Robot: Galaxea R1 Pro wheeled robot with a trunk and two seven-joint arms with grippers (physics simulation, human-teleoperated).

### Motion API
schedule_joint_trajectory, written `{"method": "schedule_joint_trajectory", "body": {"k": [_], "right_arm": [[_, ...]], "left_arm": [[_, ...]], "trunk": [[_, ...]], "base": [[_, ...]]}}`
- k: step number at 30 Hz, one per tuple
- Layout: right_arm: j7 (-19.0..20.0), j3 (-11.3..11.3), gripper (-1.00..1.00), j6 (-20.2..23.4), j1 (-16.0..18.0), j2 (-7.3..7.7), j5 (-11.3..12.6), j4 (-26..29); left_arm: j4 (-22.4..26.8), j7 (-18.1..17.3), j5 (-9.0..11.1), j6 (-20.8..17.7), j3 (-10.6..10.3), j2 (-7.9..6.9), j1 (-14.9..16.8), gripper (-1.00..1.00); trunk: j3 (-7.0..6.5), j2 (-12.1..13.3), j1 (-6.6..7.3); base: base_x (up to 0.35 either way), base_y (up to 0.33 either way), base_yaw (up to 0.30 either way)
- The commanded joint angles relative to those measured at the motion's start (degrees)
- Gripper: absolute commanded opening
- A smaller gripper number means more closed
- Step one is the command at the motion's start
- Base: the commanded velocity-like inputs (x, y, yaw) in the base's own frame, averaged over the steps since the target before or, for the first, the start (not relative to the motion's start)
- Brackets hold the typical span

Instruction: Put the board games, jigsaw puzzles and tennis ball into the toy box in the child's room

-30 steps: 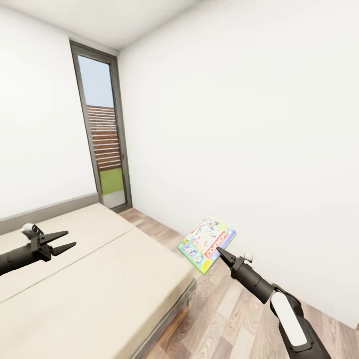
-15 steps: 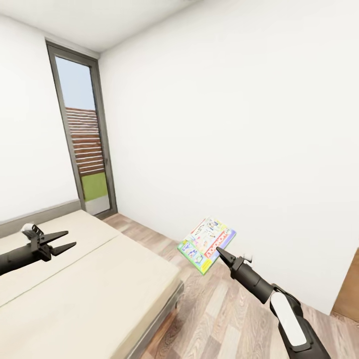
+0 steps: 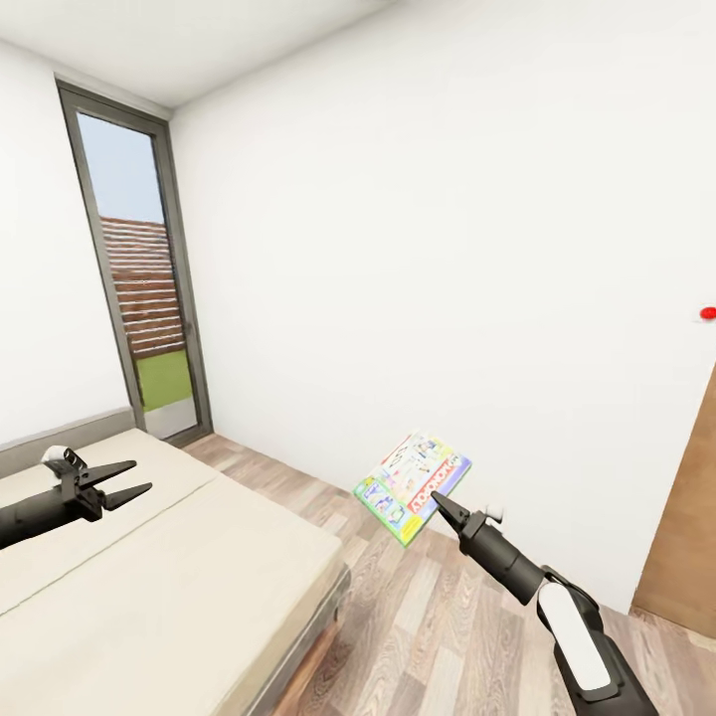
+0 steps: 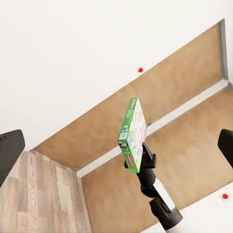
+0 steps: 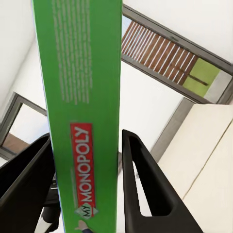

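Observation:
My right gripper (image 3: 439, 502) is shut on one board game (image 3: 413, 485), a flat colourful box with a green edge, held tilted in the air above the wood floor beside the bed (image 3: 179, 587). In the right wrist view the box's green edge (image 5: 80, 73) reads MY MONOPOLY and sits between the two black fingers (image 5: 143, 189). The left wrist view has the same box (image 4: 132, 132) edge-on, with the right arm under it. My left gripper (image 3: 127, 479) hangs open over the cream bed cover, holding nothing.
A tall glazed door (image 3: 139, 298) stands at the left, past the bed's grey headboard (image 3: 60, 438). A brown wooden door (image 3: 686, 537) is at the right edge, with a small red dot (image 3: 707, 313) on the white wall above it. Wood-plank floor (image 3: 438, 636) lies between bed and wall.
The whole view has swung to the right: the glazed door slid left, and the brown door and red dot came into view. Both arms keep their pose, the game still held.

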State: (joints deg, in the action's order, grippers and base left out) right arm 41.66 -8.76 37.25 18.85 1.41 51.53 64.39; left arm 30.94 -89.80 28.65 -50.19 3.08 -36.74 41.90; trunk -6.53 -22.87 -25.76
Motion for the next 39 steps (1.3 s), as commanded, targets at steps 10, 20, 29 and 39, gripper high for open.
{"method": "schedule_joint_trajectory", "body": {"k": [10,20,29,39], "right_arm": [[0.0,-0.3,-1.00,0.4,0.0,0.01,0.3,-0.1],[0.0,-0.4,-1.00,0.4,0.0,0.01,0.3,-0.2],[0.0,-0.4,-1.00,0.4,0.0,-0.01,0.4,-0.2],[-0.1,-0.4,-1.00,0.3,0.0,-0.01,0.3,-0.2]], "left_arm": [[0.0,-0.2,0.0,-0.6,0.0,0.00,0.0,1.00],[0.0,-0.2,0.0,-0.6,0.0,0.01,0.0,1.00],[0.0,-0.2,0.0,-0.7,0.0,0.01,0.0,1.00],[0.0,-0.2,0.0,-0.7,0.0,0.00,0.0,1.00]], "trunk": [[0.01,0.0,-0.02],[0.01,0.0,-0.02],[0.01,0.0,-0.02],[0.01,0.0,-0.02]], "base": [[0.000,0.000,-0.230],[-0.009,0.001,-0.270],[-0.110,0.036,-0.273],[-0.057,0.014,-0.273]]}}
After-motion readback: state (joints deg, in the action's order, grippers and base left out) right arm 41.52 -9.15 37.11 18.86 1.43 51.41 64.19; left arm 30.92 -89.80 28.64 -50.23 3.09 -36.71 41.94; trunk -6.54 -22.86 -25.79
